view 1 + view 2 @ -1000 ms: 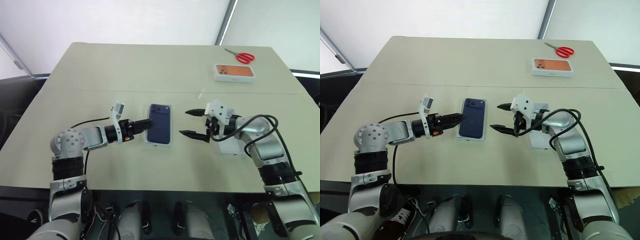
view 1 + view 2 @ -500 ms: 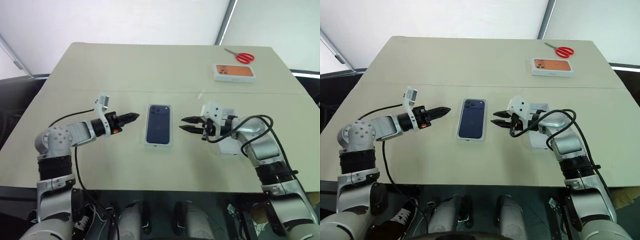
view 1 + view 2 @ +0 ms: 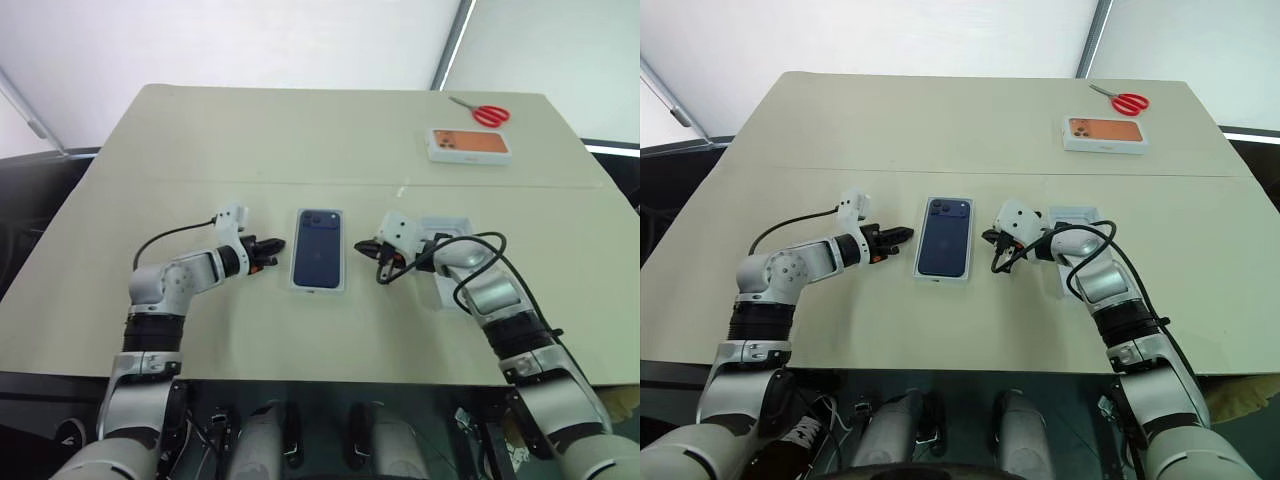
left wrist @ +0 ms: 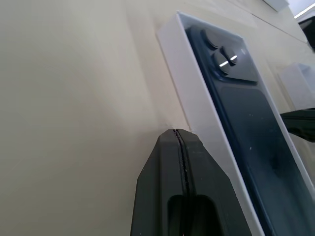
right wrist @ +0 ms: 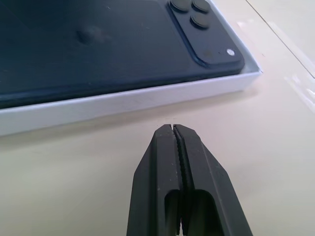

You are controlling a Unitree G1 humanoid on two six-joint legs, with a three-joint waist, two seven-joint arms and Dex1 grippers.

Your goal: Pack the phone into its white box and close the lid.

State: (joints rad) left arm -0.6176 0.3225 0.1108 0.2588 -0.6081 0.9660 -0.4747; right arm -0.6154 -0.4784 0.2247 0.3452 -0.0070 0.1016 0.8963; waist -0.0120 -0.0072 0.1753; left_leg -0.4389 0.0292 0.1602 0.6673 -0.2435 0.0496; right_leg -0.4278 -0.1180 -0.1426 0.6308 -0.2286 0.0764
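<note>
1. Left eye view: the phone [image 3: 319, 247] lies back-up inside the white box [image 3: 318, 287], near the middle of the table [image 3: 250, 140]. The left gripper [image 3: 274, 245] sits just left of the box with its fingers pressed together, holding nothing. The right gripper [image 3: 366, 246] sits just right of the box, fingers likewise closed and empty. The lid [image 3: 447, 232] lies open side up to the right, partly behind the right arm.
2. Right eye view: a white box with an orange picture [image 3: 1103, 133] rests at the far right of the table, with red-handled scissors [image 3: 1123, 101] just beyond it.
3. Left wrist view: the closed fingers [image 4: 165, 187] point at the long white wall of the box, tips close to it; contact cannot be confirmed. The phone's camera cluster [image 4: 225, 56] lies at the far end.
4. Right wrist view: the closed fingers [image 5: 194, 182] point at the opposite long wall, a strip of bare table between.
</note>
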